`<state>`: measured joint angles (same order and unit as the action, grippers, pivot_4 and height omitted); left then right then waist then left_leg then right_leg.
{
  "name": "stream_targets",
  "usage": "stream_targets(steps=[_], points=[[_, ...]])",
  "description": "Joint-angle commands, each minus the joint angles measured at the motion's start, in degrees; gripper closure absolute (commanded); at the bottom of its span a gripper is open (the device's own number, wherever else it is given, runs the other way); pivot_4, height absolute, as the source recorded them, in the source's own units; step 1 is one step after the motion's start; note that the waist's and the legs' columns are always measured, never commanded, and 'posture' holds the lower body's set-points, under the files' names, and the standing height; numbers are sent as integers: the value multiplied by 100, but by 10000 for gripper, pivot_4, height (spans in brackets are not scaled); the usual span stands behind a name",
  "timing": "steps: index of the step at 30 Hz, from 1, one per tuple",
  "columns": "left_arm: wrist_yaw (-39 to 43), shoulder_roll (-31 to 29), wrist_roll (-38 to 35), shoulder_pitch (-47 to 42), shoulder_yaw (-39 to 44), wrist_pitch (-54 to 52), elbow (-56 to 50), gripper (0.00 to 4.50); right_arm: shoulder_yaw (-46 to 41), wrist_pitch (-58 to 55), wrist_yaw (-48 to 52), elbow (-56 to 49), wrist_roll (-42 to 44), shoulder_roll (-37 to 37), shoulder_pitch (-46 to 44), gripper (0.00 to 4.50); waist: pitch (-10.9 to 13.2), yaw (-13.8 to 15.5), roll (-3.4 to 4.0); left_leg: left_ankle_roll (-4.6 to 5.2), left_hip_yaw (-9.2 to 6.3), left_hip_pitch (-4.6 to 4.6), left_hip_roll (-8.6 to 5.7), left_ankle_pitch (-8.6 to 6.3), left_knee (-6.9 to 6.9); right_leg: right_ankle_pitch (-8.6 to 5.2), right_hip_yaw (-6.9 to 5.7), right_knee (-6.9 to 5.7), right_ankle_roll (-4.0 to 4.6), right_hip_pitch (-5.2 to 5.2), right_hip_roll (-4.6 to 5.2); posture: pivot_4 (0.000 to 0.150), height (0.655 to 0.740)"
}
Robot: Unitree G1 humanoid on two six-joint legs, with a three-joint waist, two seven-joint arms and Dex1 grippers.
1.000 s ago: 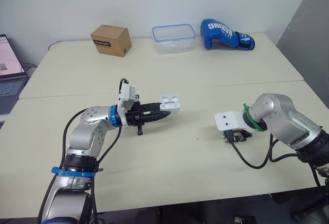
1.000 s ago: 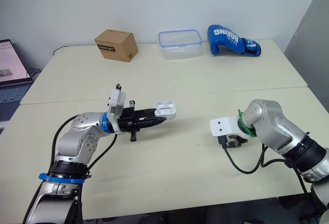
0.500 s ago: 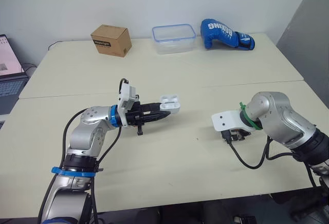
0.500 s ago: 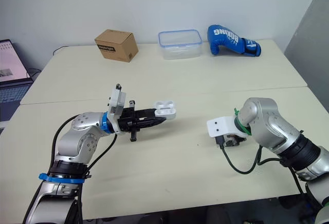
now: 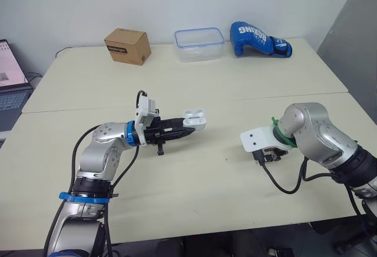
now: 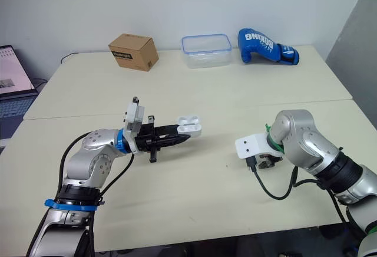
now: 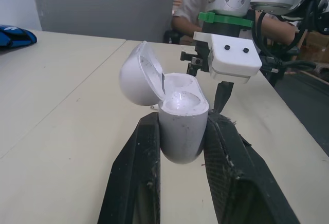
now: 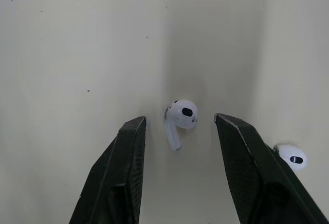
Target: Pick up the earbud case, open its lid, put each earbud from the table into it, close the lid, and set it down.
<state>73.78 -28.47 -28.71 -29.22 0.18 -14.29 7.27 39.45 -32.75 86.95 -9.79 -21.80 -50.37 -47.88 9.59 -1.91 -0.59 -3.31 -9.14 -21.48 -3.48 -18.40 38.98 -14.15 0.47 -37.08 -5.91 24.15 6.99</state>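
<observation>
Earbud case (image 7: 180, 131): white, held above the bench (image 5: 194, 86) near its middle, in the left end effector (image 5: 187, 125).
Lid (image 7: 138, 75): hinged back, both sockets in view.
Left end effector: narrow, its black fingers clamped on the case's lower body.
First earbud (image 8: 180, 117): lying on the bench.
Right end effector (image 8: 180, 124): part open, pointing down, one finger on each side of the first earbud, not touching it.
Second earbud (image 8: 292, 158): on the bench, just outside one finger.

The middle of the table (image 5: 218, 151) is left bare. Its far edge is occupied by a box (image 5: 126, 46), tub (image 5: 199, 43) and glove (image 5: 259, 39).
</observation>
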Motion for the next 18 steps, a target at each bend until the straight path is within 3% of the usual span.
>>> stream_targets(steps=[1, 18], points=[[-19, -3, -21, 8, 29, 121, -198, 37057, -10, 69, 152, 5, -118, 61, -83, 23262, 0, 0, 0, 0, -1, 0, 0, 0, 0, 0, 0, 0, 0, 0, 0, 1500, 7307], [-67, -35, -24, 62, 33, 107, -268, 37057, 7, 115, 316, 94, -299, 135, -34, 23262, 0, 0, 0, 0, -1, 0, 0, 0, 0, 0, 0, 0, 0, 0, 0, 1500, 7307]])
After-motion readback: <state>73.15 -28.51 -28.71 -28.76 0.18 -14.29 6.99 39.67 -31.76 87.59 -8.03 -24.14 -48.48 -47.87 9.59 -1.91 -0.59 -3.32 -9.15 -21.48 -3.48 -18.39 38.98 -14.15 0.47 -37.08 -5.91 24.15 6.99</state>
